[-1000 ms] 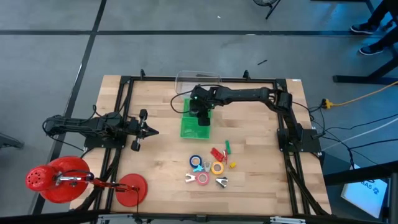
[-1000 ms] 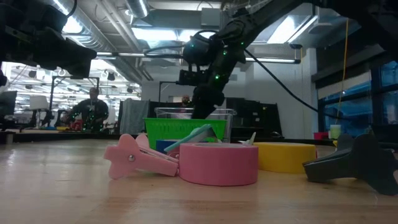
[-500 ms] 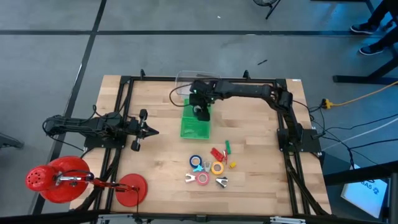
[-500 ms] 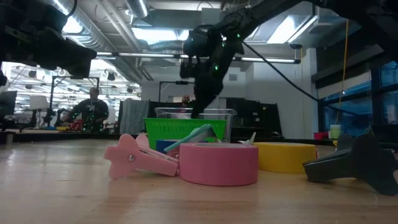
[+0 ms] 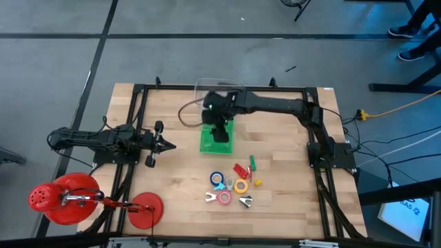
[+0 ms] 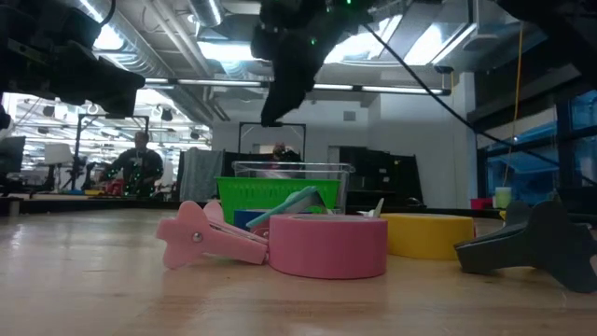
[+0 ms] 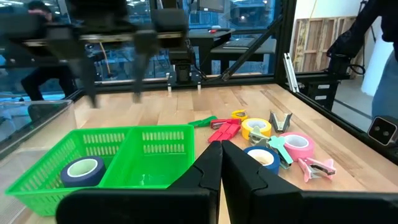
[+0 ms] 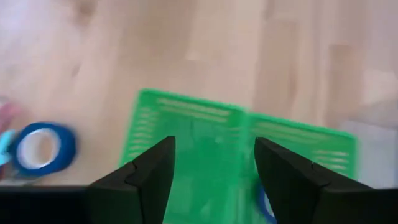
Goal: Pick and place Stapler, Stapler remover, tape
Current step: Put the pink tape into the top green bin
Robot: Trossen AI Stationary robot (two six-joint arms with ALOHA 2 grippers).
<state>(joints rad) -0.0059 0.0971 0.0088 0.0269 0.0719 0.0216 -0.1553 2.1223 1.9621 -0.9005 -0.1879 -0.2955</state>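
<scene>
My right gripper (image 5: 220,131) hangs open and empty above the green basket (image 5: 217,142), which the right wrist view shows between my fingers (image 8: 214,146). In the left wrist view one blue tape roll (image 7: 84,171) lies flat in the basket's left compartment. On the table toward the near edge lie blue tape (image 5: 218,178), yellow tape (image 5: 240,185) and pink tape (image 5: 224,198), with the red stapler (image 5: 240,169) and the claw-shaped removers (image 5: 246,201) beside them. My left gripper (image 5: 169,145) waits shut at the table's left.
A clear plastic container (image 5: 207,89) stands just behind the basket at the far edge. In the low view the pink tape (image 6: 328,247), the yellow tape (image 6: 424,233), a pink remover (image 6: 210,238) and a dark remover (image 6: 532,243) lie close to the camera. Bare wood lies between the basket and my left gripper.
My right gripper has risen from low inside the green basket to well above it, drifting a little toward the near edge. The basket and the things on the table have stayed where they were.
</scene>
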